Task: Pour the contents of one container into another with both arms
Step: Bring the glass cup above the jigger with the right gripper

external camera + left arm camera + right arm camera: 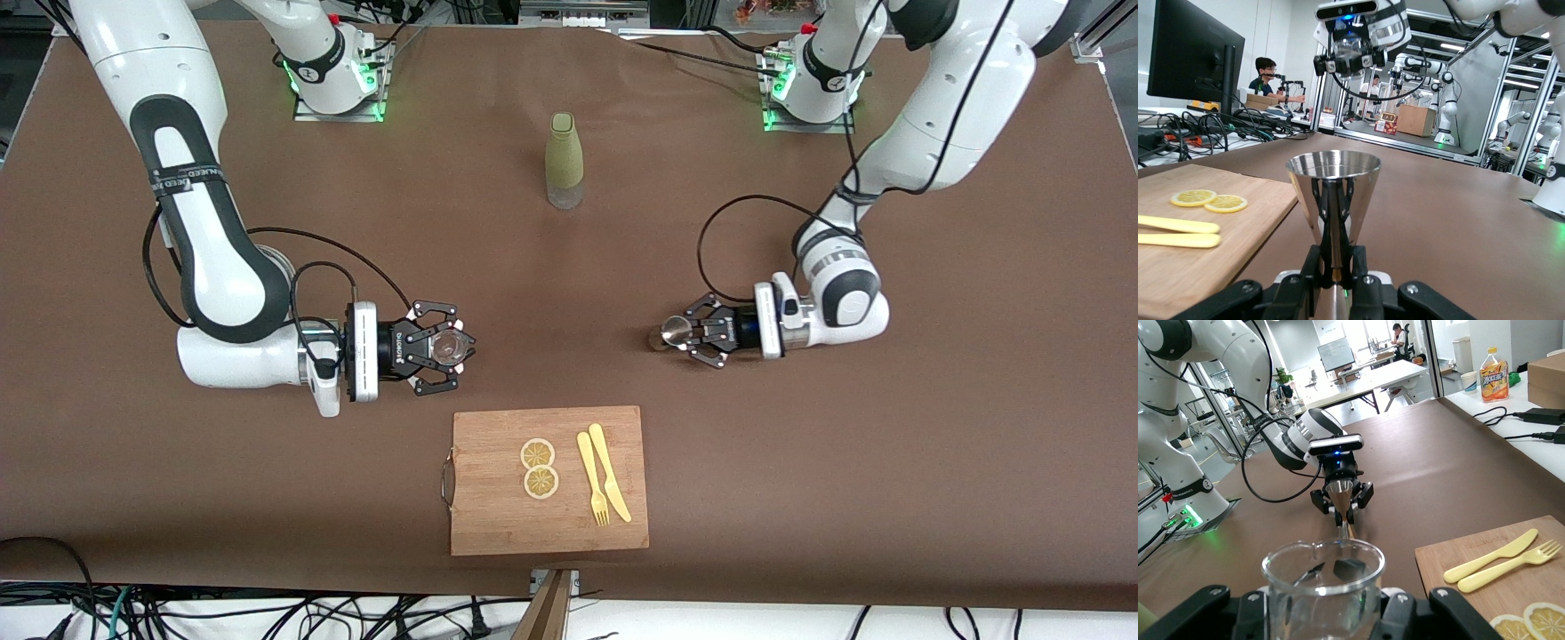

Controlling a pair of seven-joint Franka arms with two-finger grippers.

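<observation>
both containers are already picked up, so the grasping part of the job looks done and the pour itself is what remains. the left tool (702,335) has its fingers closed on the narrow waist of the jigger (673,333), holding it upright over the worktop (889,462) toward the left arm's end; in the left wrist view the jigger (1333,193) stands straight with its upper cone level, and whether anything is inside it cannot be told. the right tool (447,348) is clamped around the glass tumbler (449,346), holding it upright over the worktop toward the right arm's end; in the right wrist view the tumbler (1323,587) looks empty. the two containers are well apart, with open brown worktop between them, and neither is tipped. judging from this, the arms have yet to bring the jigger above the tumbler's rim, tilt it, and then set both down. the wooden cutting board (498,524) lies nearer the front camera than both tools, roughly between them, carrying two lemon slices (539,468) and a yellow plastic fork (592,480) and knife (609,471) side by side. the olive-green bottle (564,160) stands untouched nearer the robot bases and seems to play no part in the pour.
</observation>
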